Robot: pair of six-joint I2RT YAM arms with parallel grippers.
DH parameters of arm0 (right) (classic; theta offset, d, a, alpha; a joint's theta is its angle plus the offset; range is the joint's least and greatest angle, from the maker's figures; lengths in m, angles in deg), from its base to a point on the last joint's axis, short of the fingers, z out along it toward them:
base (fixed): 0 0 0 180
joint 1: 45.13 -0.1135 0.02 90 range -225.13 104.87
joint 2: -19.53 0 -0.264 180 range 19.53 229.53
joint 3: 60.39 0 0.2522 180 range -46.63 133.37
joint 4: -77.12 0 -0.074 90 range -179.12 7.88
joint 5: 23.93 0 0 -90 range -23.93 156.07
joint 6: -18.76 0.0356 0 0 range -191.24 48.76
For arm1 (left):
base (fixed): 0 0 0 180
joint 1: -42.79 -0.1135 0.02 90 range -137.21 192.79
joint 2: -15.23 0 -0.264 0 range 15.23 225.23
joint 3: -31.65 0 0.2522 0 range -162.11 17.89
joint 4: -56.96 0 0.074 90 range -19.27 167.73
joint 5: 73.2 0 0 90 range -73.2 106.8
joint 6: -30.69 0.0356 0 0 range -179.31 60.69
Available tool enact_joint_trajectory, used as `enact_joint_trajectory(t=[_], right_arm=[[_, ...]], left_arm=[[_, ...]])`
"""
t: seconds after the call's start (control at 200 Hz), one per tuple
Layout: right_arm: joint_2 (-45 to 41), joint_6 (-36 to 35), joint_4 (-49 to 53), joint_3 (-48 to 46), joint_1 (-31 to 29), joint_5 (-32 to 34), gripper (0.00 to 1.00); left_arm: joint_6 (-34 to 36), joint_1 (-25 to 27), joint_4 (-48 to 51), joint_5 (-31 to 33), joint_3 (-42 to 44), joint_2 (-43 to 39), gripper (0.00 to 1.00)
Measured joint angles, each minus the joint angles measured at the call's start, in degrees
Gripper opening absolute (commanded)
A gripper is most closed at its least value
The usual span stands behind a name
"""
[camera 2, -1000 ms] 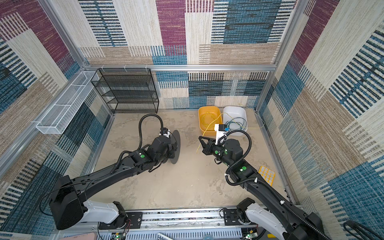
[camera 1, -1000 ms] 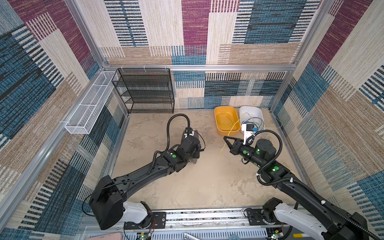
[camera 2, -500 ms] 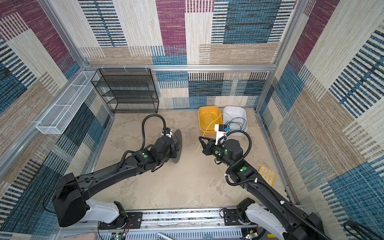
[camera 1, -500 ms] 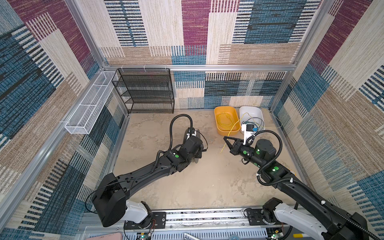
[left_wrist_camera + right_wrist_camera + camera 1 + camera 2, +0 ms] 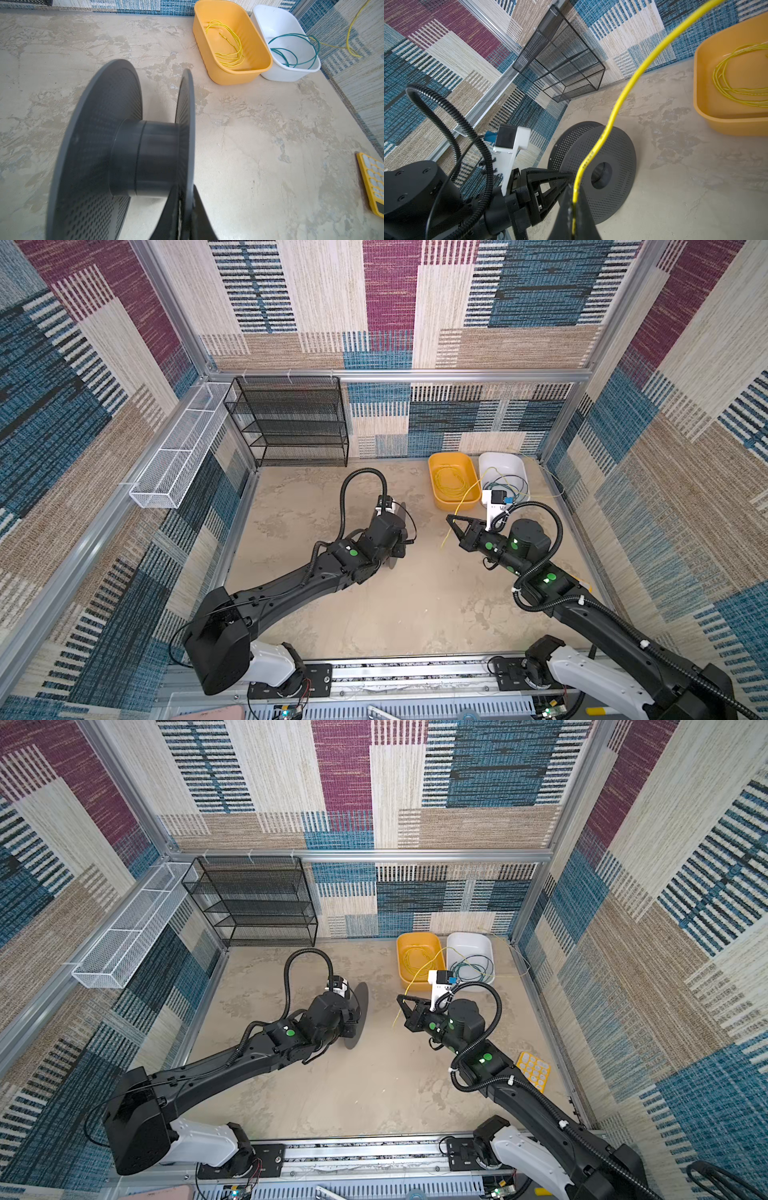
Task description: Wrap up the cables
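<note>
Right wrist view: right end effector (image 5: 573, 199) pinches the yellow cable (image 5: 612, 118); left end effector (image 5: 186, 200) clamps the spool (image 5: 145, 153) by one flange.

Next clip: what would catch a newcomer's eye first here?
The dark grey spool stands on edge in the middle of the table, one flange in the left gripper. Beside it, the right gripper pinches a bright yellow cable trailing back past the yellow tub at the back right. A teal-green cable lies looped in the white tub next to it.

yellow cable (image 5: 618, 104): loose loops in yellow tub (image 5: 234, 78) | teal cable (image 5: 293, 35): loops in white tub (image 5: 288, 75)
</note>
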Motion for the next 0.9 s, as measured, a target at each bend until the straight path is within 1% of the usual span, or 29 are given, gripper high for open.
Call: enact_joint_trajectory(t=[0.245, 0.406, 0.511, 0.641, 0.741, 0.901], right_arm=[[-0.6, 0.0, 0.0, -0.4, 0.0, 0.0, 0.0], [-1.4, -0.1, 0.0, -0.4, 0.0, 0.0, 0.0], [-1.6, -0.2, 0.0, -0.4, 0.0, 0.0, 0.0], [-1.6, -0.2, 0.0, -0.4, 0.0, 0.0, 0.0], [-1.6, -0.2, 0.0, -0.4, 0.0, 0.0, 0.0], [-1.4, -0.2, 0.0, -0.4, 0.0, 0.0, 0.0]], left_arm=[[-1.9, 0.0, -0.9, 1.1, -1.3, 1.9, 0.08], [-2.8, 0.2, -0.7, 0.8, -2.4, 3.1, 0.14], [-3.3, 0.5, 0.4, 0.6, -2.4, 3.3, 0.21], [-3.4, 0.5, 1.1, 0.6, -2.7, 3.4, 0.23], [-3.4, 0.6, 1.2, 0.6, -2.8, 3.4, 0.26], [-3.3, 0.8, 1.5, 0.5, -3.3, 3.4, 0.27]])
